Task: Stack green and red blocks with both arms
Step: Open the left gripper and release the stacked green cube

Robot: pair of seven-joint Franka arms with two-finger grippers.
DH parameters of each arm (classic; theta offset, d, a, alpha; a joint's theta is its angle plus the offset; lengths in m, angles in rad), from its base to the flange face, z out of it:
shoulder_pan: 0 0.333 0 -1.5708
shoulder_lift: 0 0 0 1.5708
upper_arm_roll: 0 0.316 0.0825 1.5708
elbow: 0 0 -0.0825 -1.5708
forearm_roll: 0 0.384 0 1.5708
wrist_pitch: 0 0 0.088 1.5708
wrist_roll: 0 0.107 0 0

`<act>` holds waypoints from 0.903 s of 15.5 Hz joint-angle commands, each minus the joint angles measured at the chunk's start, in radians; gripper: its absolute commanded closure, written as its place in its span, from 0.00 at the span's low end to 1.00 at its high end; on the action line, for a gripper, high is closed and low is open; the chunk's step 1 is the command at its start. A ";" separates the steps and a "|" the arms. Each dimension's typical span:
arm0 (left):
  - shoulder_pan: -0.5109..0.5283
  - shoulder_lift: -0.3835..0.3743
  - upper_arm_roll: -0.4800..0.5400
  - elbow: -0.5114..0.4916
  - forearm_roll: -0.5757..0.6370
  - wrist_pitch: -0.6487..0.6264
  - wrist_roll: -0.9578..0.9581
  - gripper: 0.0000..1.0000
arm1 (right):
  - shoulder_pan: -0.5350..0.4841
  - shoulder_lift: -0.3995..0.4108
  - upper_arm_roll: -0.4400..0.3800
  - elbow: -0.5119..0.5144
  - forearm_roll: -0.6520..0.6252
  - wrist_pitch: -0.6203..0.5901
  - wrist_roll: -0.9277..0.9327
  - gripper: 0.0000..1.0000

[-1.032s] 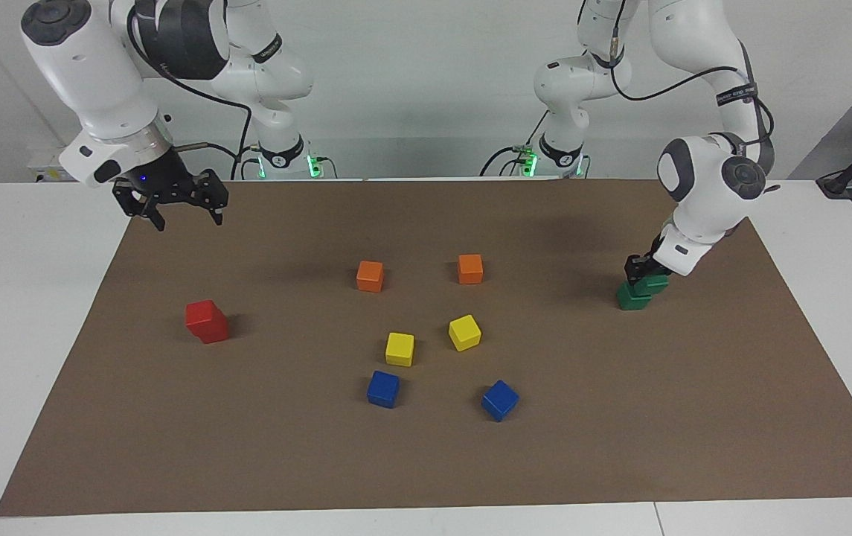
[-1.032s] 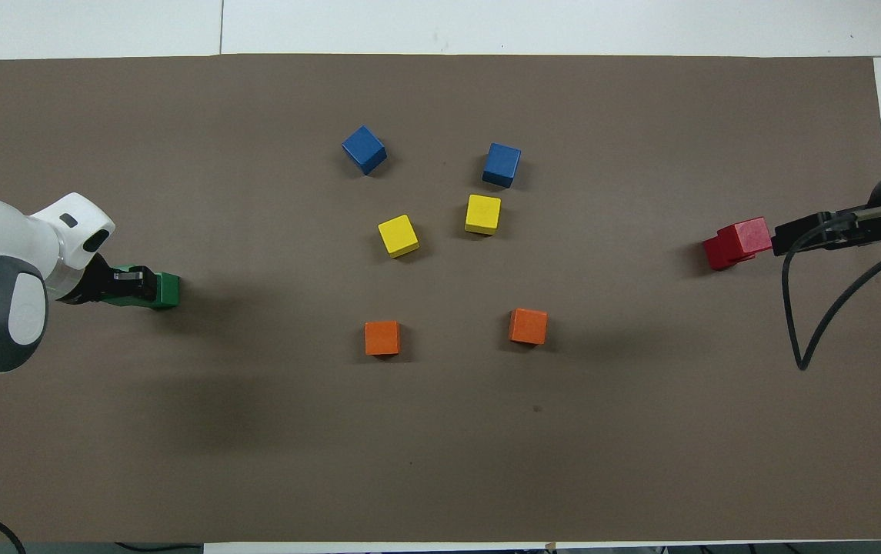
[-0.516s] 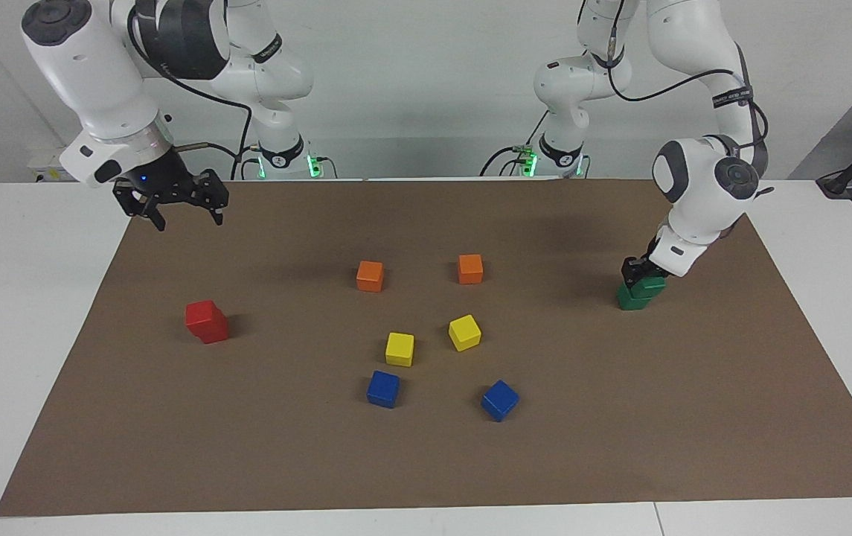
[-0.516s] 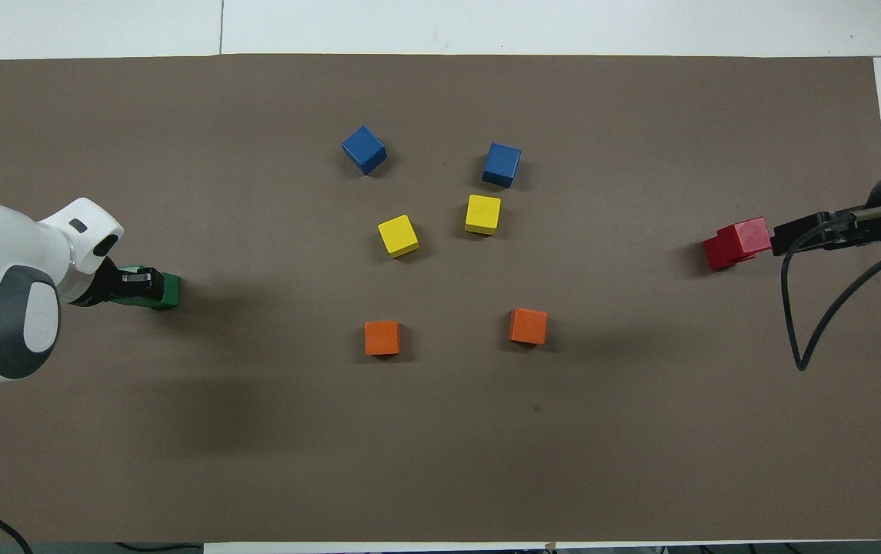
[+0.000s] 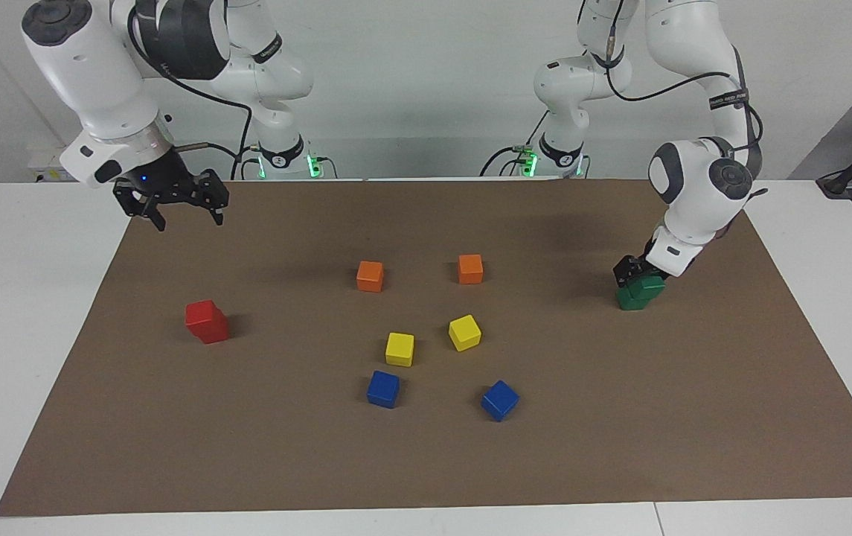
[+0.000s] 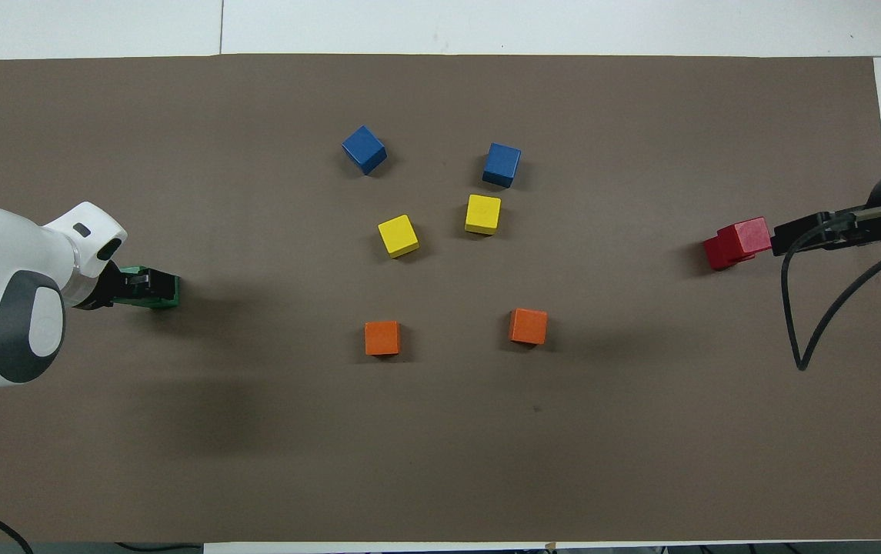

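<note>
The left gripper [image 5: 635,277] is down at the green blocks [image 5: 634,295], which sit one on the other on the brown mat [image 5: 426,461] toward the left arm's end of the counter [image 5: 31,298]; its black fingers [image 6: 144,282] are on the upper green block [image 5: 647,284], but I cannot tell whether they pinch it or have let go. The red blocks [image 5: 207,321] form a slightly skewed two-high stack toward the right arm's end of the mat. The right gripper [image 5: 184,216] hangs raised over the red stack, with its fingers spread and nothing between them. In the middle of the mat lie two orange cubes [image 5: 370,275], then two yellow cubes [image 5: 399,348], then two blue cubes [image 5: 383,388] farthest from the robots, all singly.
</note>
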 commanded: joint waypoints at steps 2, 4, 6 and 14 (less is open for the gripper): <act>-0.012 -0.053 0.011 0.068 0.002 -0.139 -0.006 0.00 | 0.003 -0.019 -0.002 -0.012 0.004 -0.007 0.022 0.00; -0.012 -0.053 0.011 0.134 0.002 -0.222 -0.007 0.00 | 0.003 -0.019 -0.002 -0.012 0.004 -0.007 0.022 0.00; -0.010 -0.053 0.011 0.189 0.002 -0.277 -0.006 0.00 | 0.003 -0.019 -0.002 -0.012 0.004 -0.007 0.022 0.00; -0.036 -0.067 0.008 0.315 0.011 -0.426 -0.011 0.00 | 0.003 -0.019 -0.002 -0.012 0.004 -0.007 0.022 0.00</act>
